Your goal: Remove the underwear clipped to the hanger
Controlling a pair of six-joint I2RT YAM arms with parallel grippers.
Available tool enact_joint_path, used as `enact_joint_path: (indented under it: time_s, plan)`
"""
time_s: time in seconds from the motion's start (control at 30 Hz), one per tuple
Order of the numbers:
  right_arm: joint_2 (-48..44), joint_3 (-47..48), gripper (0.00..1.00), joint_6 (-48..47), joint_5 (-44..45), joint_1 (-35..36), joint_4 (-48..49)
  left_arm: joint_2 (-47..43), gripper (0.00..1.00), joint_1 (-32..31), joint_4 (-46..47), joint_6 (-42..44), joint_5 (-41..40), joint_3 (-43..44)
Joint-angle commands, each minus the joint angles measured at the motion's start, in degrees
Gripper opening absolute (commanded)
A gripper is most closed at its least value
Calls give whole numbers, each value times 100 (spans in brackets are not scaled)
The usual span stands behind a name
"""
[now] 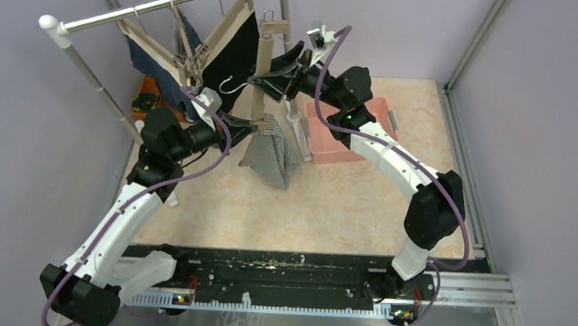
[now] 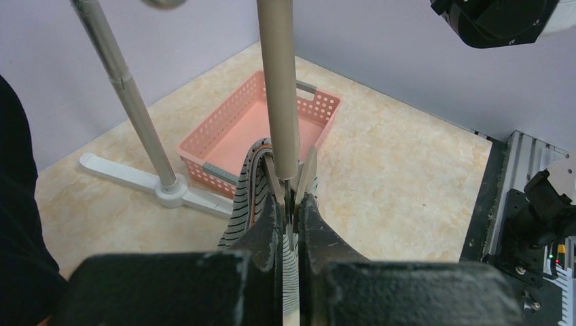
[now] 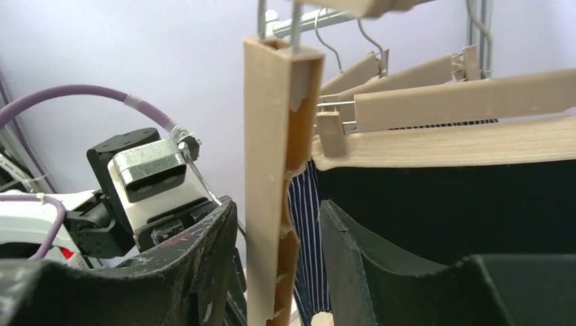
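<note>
Three garments, as far as we can count, hang on the silver metal clothes rack. None shows in the pink perforated plastic basket on the floor below and beyond the left claw. We therefore judge the task to be at an early stage.

1. The black cloth underwear with a wide beige waistband is the largest piece. It is clipped to a beige hanger close beside the right claw and is not yet handled.
2. The navy cloth underwear is clipped beyond and to the left of the left claw, and is likewise untouched.
3. The grey striped cloth underwear is the piece being worked on. It hangs at the low end of a beige hanger bar that hangs nearly upright. The left claw is clamped tight on the bar's metal clip. We cannot tell whether the clip bites the cloth.

The right claw stands partly wide, holding nothing, with one finger on each side of the same bar higher up.

Obstructions, in our judgement:
- The rack's grey post and white foot stand beyond the left claw, beside the basket.
- Neighbouring beige hangers crowd close beside the right claw.
</note>
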Motion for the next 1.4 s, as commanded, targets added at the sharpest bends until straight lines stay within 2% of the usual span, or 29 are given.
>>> enact_joint_path:
  time_s: [0.0,0.07,0.13,0.23,0.3,0.47,0.67,0.8,0.9,1.13,1.27,1.37]
  plan:
    - [-361,266,49,101,189,-134,404,-166,0,40,443,-70,186,10]
    - [-338,283,48,209,150,-166,523,-159,0,41,461,-76,239,4]
    - [-297,344,40,315,110,-181,578,-159,0,49,478,-102,255,1]
    - [-102,560,19,442,-46,-195,528,-162,0,50,523,-112,264,-3]
    - [26,682,0,555,-154,-203,530,-140,0,59,552,-104,256,14]
    - [178,904,0,698,-273,-204,502,-83,0,94,667,-139,215,2]
    - [-56,666,0,515,106,-204,448,-158,0,102,791,-159,-100,-103]
    - [-173,637,0,286,207,-202,226,-340,7,102,1057,-193,-408,-329]
    - [-181,590,0,147,294,-203,170,-346,2,102,1102,-198,-460,-366]
    - [-374,504,0,-78,461,-196,13,-242,0,102,1169,-210,-273,-354]
    - [-52,947,0,-134,261,-195,-628,-96,0,104,1171,-190,24,-257]
    - [54,1043,0,-116,133,-195,-672,22,0,102,1112,-210,191,-160]
